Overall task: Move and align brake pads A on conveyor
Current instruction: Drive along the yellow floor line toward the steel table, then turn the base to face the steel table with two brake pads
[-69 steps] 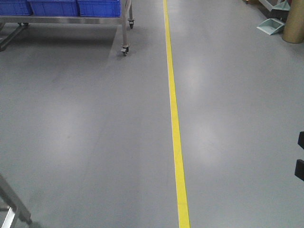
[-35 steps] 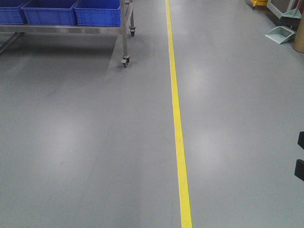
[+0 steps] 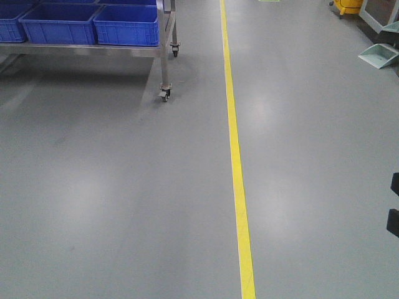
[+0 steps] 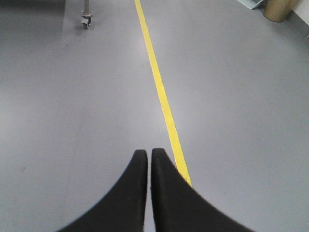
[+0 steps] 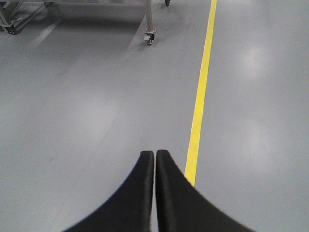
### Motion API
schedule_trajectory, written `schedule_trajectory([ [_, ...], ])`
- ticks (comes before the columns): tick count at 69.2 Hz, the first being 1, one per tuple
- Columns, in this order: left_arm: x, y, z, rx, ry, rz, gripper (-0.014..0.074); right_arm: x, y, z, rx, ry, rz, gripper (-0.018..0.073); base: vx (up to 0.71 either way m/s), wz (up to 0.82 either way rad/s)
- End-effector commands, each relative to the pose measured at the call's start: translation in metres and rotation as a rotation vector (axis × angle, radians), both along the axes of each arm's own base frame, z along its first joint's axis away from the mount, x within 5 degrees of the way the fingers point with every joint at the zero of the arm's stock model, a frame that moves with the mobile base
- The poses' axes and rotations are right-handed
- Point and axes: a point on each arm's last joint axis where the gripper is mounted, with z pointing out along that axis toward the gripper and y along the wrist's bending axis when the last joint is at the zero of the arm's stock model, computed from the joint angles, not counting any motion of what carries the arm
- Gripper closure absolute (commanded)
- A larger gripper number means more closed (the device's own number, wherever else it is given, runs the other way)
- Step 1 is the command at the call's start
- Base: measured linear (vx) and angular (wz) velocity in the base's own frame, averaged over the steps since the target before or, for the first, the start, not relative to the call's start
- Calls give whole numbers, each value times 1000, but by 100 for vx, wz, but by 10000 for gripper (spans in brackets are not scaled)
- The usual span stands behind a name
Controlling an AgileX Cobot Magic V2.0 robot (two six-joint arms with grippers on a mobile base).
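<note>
On my wrist feeds the left gripper point(image 4: 148, 153) and the right gripper point(image 5: 154, 154) each have their black fingers pressed together, with only a hairline slit between them and nothing held. Both point out over the grey floor point(image 3: 93, 187). A yellow line point(image 3: 235, 156) runs along the floor just right of each gripper's tips, and a steel trolley point(image 3: 165, 62) on a caster point(image 3: 164, 94), carrying blue bins point(image 3: 124, 25), stands at the far left. I cannot tell where the brake pads A or the conveyor are, since none of my views shows them.
</note>
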Motion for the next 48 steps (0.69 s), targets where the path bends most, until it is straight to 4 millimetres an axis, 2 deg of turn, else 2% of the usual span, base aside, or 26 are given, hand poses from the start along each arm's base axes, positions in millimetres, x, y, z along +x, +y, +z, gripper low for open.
schedule_trajectory([
  [1,2,0,13,-28,-85,7,603,3,0,14,10,-93,1,569,29,3],
  [29,2,-1,13,-28,-84,7,603,3,0,14,10,-93,1,569,22,8],
  [48,2,-1,13,-28,-84,7,603,3,0,14,10,-93,1,569,9,37],
])
